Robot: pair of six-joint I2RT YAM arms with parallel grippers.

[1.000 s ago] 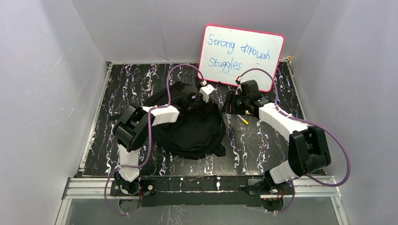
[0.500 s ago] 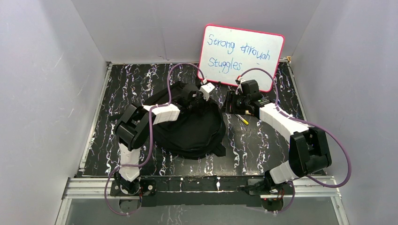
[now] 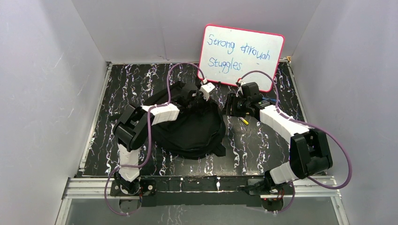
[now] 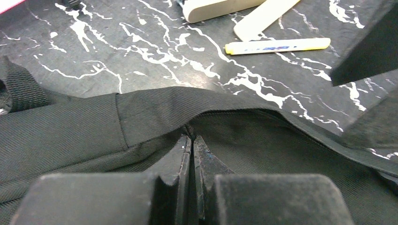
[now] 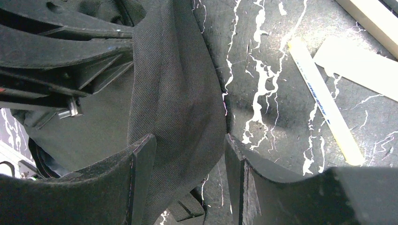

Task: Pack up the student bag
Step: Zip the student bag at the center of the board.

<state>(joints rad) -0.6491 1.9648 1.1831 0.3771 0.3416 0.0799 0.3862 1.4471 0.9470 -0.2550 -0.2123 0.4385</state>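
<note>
The left gripper sits at the far rim of the student bag, jaws pressed together, tips in a fabric fold; I cannot tell whether cloth is pinched; the student bag lies slumped on the marbled table; at its right edge the right gripper stands partly open, straddling the rim fabric; a yellow pen lies just right of the bag.

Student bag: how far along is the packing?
Done: nothing seen packed. In hand: left gripper shut on the student bag at its opening edge; right gripper open, straddling bag fabric. Left: yellow pen and a beige stick lie on the table, outside.
</note>
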